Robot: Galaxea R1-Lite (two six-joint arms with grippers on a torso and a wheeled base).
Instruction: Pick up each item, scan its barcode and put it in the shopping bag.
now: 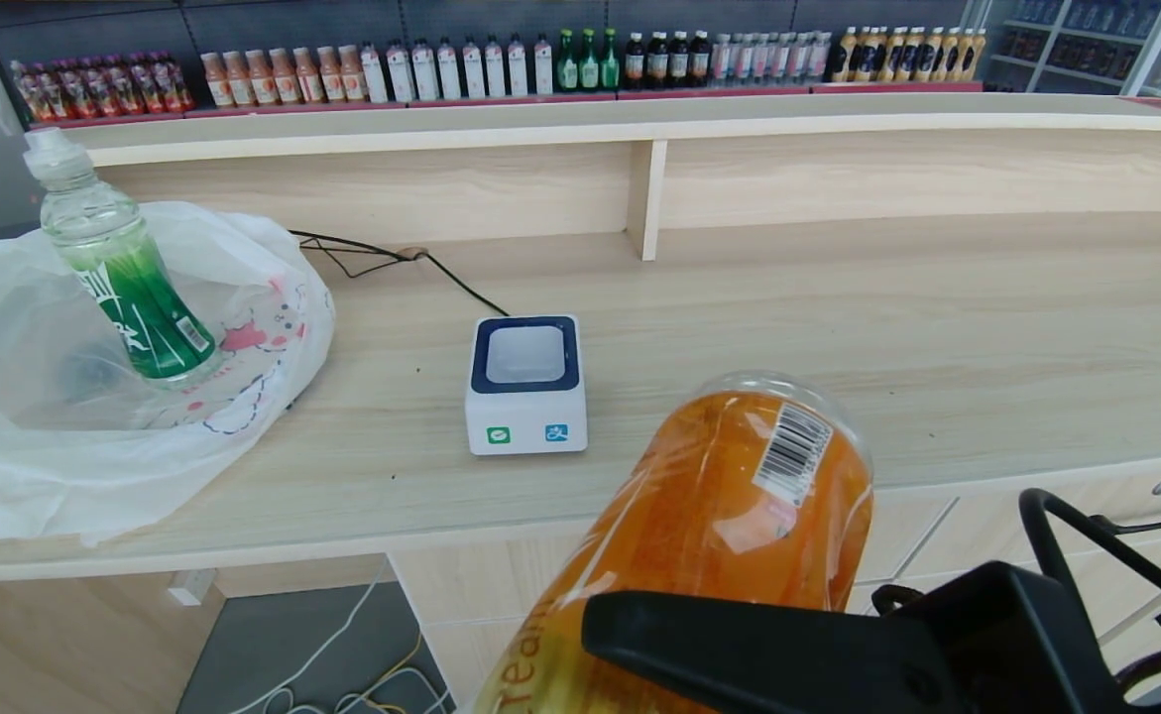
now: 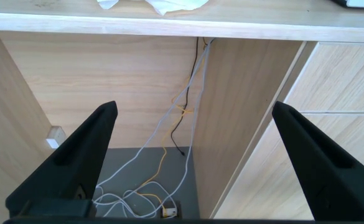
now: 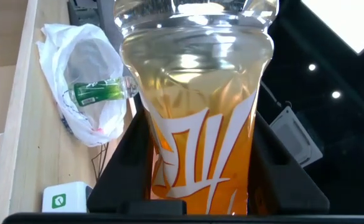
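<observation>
Counter (image 1: 838,327) behind; right hand (image 3: 203,180) grips orange bottle (image 1: 729,496), lower end cropped.

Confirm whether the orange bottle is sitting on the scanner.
No, the scanner stands bare; the right pincer holds the orange bottle.

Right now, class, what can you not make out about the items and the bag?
Orange bottle: cap end, cut off by the head view's lower edge, past the right hand.
Shopping bag: anything under the green bottle, head view, veiled by cloudy plastic folds.
Shelf bottles: labels, head view, too small.
</observation>
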